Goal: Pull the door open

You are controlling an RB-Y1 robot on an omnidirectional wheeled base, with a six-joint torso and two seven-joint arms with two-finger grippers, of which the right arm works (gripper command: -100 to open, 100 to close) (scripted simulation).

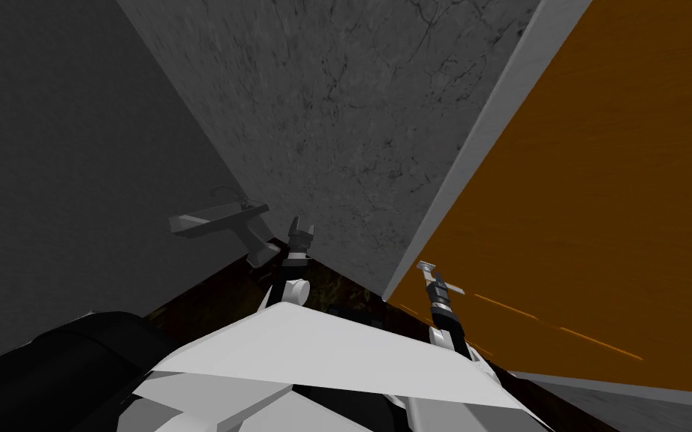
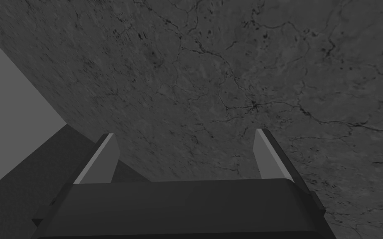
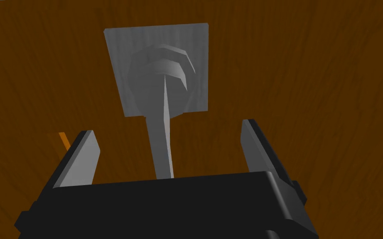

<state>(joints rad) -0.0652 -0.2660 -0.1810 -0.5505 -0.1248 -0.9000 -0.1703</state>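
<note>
"The door [image 1: 600, 187], where does it stand for the robot?"

"To the right and close: a brown, wood-grained leaf, hung in a light grey frame [image 1: 479, 150]. A marbled grey wall [image 1: 337, 112] runs off to the left of that frame."

"And which arm is on it?"

"The right gripper [image 3: 168, 128]. It points at the leaf with its fingers spread wide. The grey lever handle [image 3: 163, 141] runs down from its square plate [image 3: 116, 49] into the gap between them. Neither finger seems to touch the lever. The wide spread looks meant to let the lever slide in before any squeeze."

"So nothing is gripped?"

"Nothing. The step in hand looks like lining up, and the pull itself has not begun. The next move would probably be closing on the lever, then drawing back toward the robot."

"What about the left gripper [image 2: 186, 132]?"

"It holds nothing and is equally wide. It faces the marbled wall and sits left of the frame, apart from the door. That seems to leave room for the leaf to swing."
</note>
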